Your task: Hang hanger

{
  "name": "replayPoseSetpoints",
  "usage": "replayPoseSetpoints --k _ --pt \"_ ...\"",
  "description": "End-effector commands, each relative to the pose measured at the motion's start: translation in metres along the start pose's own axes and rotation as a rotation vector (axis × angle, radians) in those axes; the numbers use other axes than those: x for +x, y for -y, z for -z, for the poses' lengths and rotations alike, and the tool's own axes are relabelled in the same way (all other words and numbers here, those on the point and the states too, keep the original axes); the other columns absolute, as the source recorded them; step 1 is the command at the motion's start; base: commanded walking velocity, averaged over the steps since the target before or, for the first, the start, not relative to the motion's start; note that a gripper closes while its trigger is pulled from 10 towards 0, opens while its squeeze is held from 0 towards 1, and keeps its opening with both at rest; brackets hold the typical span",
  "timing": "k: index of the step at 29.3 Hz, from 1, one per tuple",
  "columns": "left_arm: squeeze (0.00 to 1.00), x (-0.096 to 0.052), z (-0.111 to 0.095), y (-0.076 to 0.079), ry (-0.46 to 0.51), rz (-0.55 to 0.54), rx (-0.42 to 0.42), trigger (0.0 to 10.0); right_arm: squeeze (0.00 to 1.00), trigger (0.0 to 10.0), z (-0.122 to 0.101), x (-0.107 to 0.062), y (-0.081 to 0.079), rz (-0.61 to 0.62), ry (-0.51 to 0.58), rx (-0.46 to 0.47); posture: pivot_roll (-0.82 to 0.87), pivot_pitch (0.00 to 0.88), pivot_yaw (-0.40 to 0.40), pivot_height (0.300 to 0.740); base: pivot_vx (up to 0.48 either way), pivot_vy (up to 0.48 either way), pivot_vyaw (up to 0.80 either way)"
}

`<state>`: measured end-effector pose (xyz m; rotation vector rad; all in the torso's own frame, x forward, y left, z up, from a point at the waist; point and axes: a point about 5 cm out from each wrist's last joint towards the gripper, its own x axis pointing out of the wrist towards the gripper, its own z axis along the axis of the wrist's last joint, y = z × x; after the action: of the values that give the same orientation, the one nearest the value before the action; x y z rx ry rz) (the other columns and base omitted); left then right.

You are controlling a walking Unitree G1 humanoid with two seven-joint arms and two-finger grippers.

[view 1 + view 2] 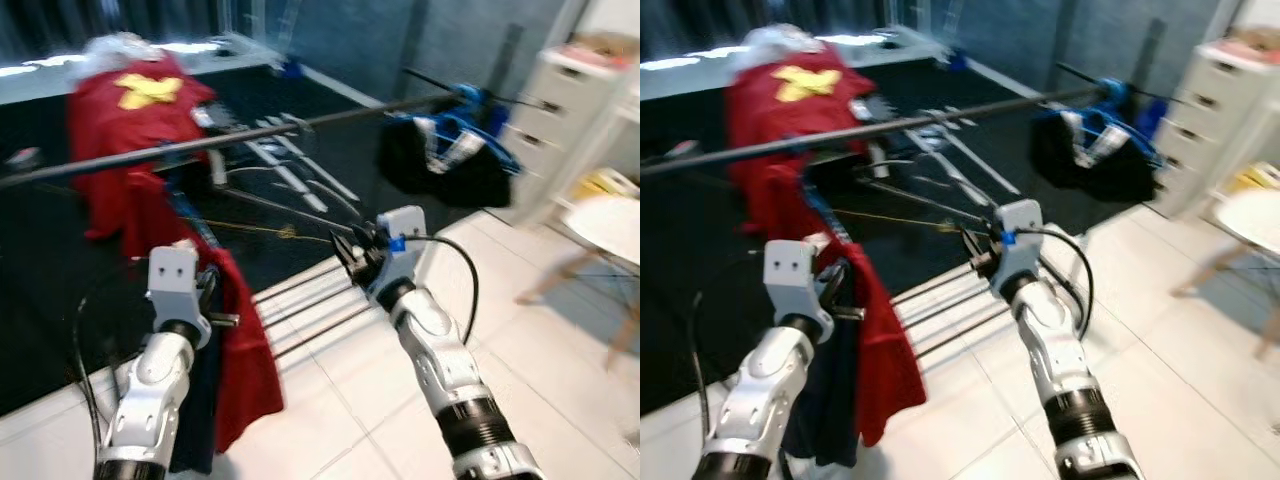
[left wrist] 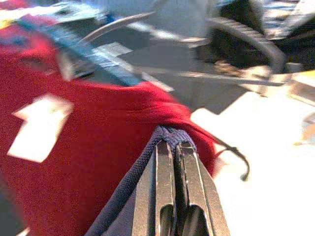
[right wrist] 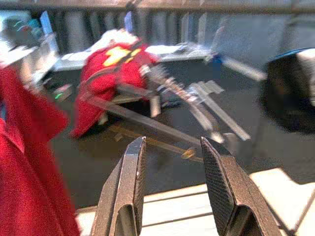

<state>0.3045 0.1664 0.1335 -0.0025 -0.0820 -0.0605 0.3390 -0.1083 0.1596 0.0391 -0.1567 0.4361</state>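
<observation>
Rail (image 1: 250,138) crosses upper frame, black coat (image 1: 440,160) hanging right; left gripper (image 2: 173,147) pinches navy cloth (image 1: 245,350), right gripper (image 3: 172,162) open.

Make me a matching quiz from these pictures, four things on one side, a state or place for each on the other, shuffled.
Things:
1. left gripper
2. right gripper
3. black garment
4. red shirt with yellow print

States or places:
A. open, holding nothing
B. hangs on a blue hanger near the rail's right end
C. shut on navy cloth
D. behind the rail, on the left

Pairs: 1-C, 2-A, 3-B, 4-D
</observation>
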Motion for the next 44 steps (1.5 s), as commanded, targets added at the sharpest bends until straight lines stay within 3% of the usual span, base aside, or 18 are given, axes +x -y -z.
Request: replayPoseSetpoints --k 1,5,7,8,10,12,14,16,18,23,24,26,29,34,36,40,44 --pt "0.0 0.001 -0.001 0.001 0.014 0.004 0.013 10.0 0.0 10.0 0.001 -0.001 -0.004 -0.001 0.01 0.001 0.03 0.054 -0.001 0.74 0.0 0.0 -0.8" --pt "0.0 0.003 -0.003 0.0 0.02 0.01 0.02 10.0 0.0 10.0 0.004 -0.002 -0.002 0.016 0.012 0.007 0.04 0.039 -0.008 0.74 0.0 0.0 -0.8" --pt "0.0 0.005 -0.004 -0.003 0.006 0.037 0.055 10.0 0.0 10.0 0.011 -0.004 -0.004 0.016 -0.004 0.013 0.04 0.04 -0.01 0.74 0.0 0.0 -0.8" --pt "0.0 0.005 -0.001 -0.005 -0.014 0.07 0.115 10.0 0.0 10.0 0.011 -0.002 -0.007 0.0 -0.005 0.006 0.03 0.045 -0.008 0.74 0.0 0.0 -0.8" --pt "0.0 0.005 -0.001 -0.005 -0.014 0.07 0.115 10.0 0.0 10.0 0.011 -0.002 -0.007 0.0 -0.005 0.006 0.03 0.045 -0.008 0.74 0.0 0.0 -0.8" --pt "0.0 0.002 0.01 -0.009 -0.059 0.142 0.196 10.0 0.0 10.0 0.009 -0.001 -0.011 -0.022 -0.007 -0.007 0.02 0.048 0.003 0.74 0.0 0.0 -0.8" --pt "0.0 0.002 0.01 -0.009 -0.059 0.142 0.196 10.0 0.0 10.0 0.009 -0.001 -0.011 -0.022 -0.007 -0.007 0.02 0.048 0.003 0.74 0.0 0.0 -0.8" --pt "0.0 -0.006 0.017 0.001 -0.078 0.31 0.186 10.0 0.0 10.0 0.012 -0.006 -0.008 -0.019 -0.025 -0.009 0.03 0.035 -0.007 0.74 0.0 0.0 -0.8" --pt "0.0 -0.009 0.018 0.006 -0.079 0.371 0.174 10.0 0.0 10.0 0.014 -0.008 -0.006 -0.014 -0.034 -0.009 0.03 0.032 -0.011 0.74 0.0 0.0 -0.8" --pt "0.0 -0.013 0.011 0.014 -0.044 0.439 0.088 10.0 0.0 10.0 0.024 -0.012 -0.002 0.025 -0.086 0.019 0.04 0.02 -0.043 0.74 0.0 0.0 -0.8" --pt "0.0 -0.012 0.008 0.013 -0.02 0.403 0.068 10.0 0.0 10.0 0.036 -0.015 0.004 0.085 -0.141 0.043 0.06 0.016 -0.056 0.74 0.0 0.0 -0.8" --pt "0.0 -0.012 0.008 0.013 -0.02 0.403 0.068 10.0 0.0 10.0 0.036 -0.015 0.004 0.085 -0.141 0.043 0.06 0.016 -0.056 0.74 0.0 0.0 -0.8" --pt "0.0 -0.008 0.021 0.001 -0.054 0.15 0.075 10.0 0.0 10.0 0.058 -0.025 0.015 0.194 -0.231 0.056 0.03 0.032 -0.024 0.74 0.0 0.0 -0.8" --pt "0.0 -0.009 0.028 -0.001 -0.081 0.106 0.077 10.0 0.0 10.0 0.062 -0.029 0.018 0.213 -0.239 0.057 0.03 0.02 -0.027 0.74 0.0 0.0 -0.8" --pt "0.0 -0.009 0.043 -0.001 -0.12 0.063 0.039 10.0 0.0 10.0 0.075 -0.039 0.024 0.232 -0.27 0.041 0.06 0.0 -0.052 0.74 0.0 0.0 -0.8" --pt "0.0 -0.009 0.05 -0.003 -0.144 0.066 0.016 10.0 0.0 10.0 0.082 -0.042 0.022 0.206 -0.289 0.026 0.08 0.0 -0.056 0.74 0.0 0.0 -0.8" --pt "0.0 -0.014 0.054 -0.011 -0.161 -0.001 -0.026 10.0 0.0 10.0 0.09 -0.043 0.019 0.219 -0.311 0.033 0.1 0.0 -0.046 0.74 0.0 0.0 -0.8"
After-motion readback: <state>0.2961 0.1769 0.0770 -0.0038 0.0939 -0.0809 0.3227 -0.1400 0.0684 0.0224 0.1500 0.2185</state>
